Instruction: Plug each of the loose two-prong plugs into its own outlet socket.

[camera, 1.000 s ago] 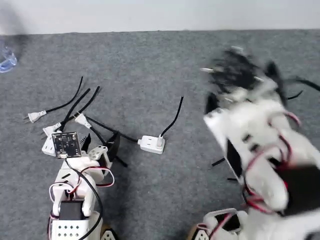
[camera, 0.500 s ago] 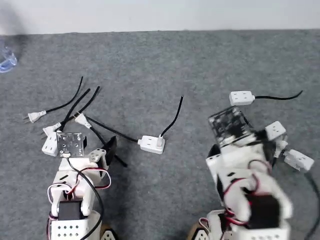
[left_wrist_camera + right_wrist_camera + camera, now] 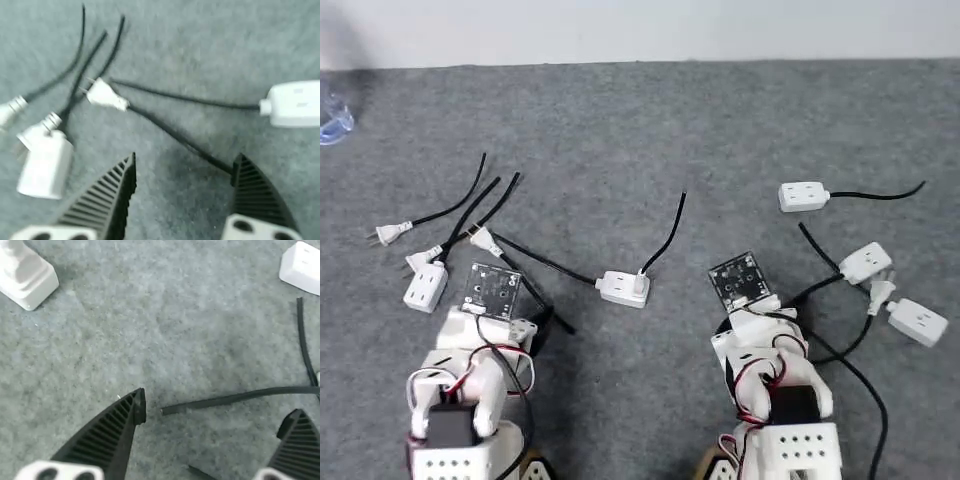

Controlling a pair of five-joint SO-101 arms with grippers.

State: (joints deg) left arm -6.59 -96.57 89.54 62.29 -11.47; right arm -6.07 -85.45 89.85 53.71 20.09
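Just beyond the left tool [image 3: 185, 160], gaping empty, lies a loose plug [image 3: 106, 95].

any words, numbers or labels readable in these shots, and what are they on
No text can be read anywhere.
Left arm's camera board: marks too small to read.
Right arm's camera board: marks too small to read.
White outlet socket: faint marks, too blurred to read.

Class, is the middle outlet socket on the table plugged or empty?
Plugged: a white plug sits in the middle outlet socket.
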